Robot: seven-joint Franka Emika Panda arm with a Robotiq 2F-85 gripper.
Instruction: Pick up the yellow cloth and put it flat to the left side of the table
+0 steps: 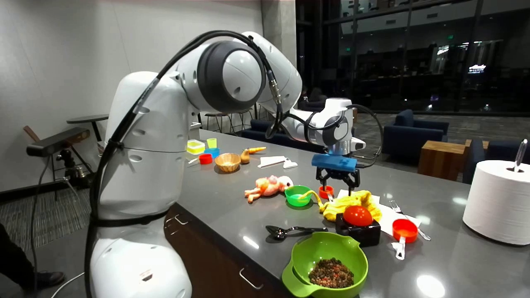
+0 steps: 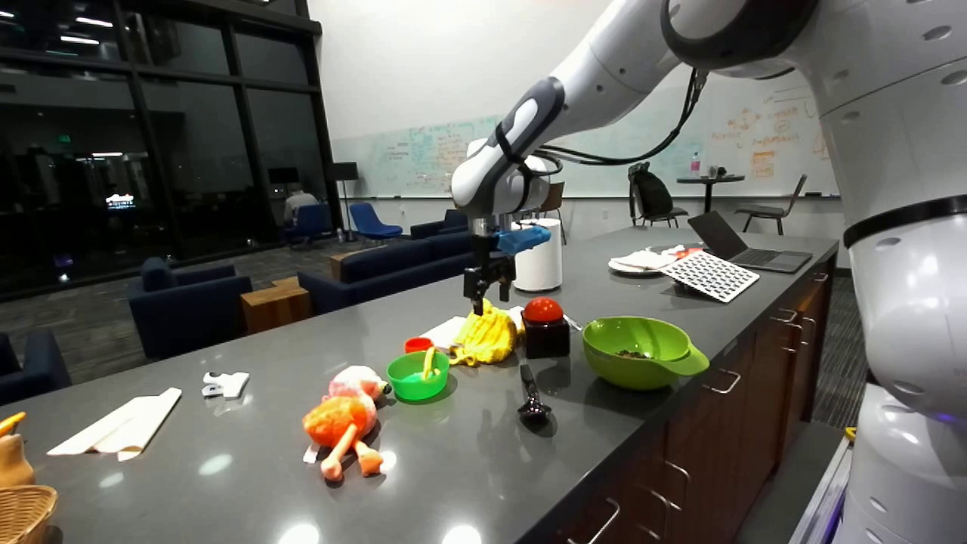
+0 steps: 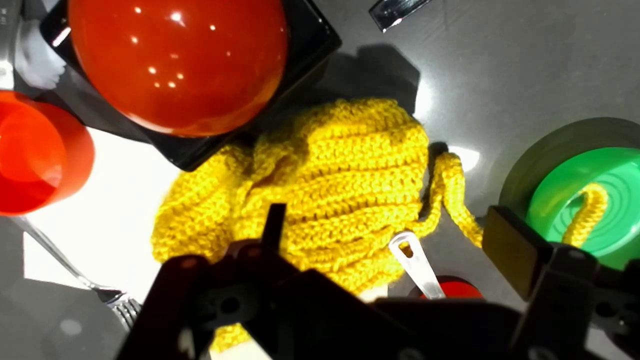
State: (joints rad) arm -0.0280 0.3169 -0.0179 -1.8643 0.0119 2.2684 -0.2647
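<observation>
The yellow cloth (image 3: 350,175) is lying below the gripper (image 1: 337,189), just beside the red button (image 1: 358,216). The two fingers (image 3: 510,255) are standing spread, holding nothing; whether a tip is touching the cloth, I cannot tell. The cloth is resting in soft, knitted ridges, its thin cord (image 3: 453,185) trailing away from the smooth, round button.
</observation>
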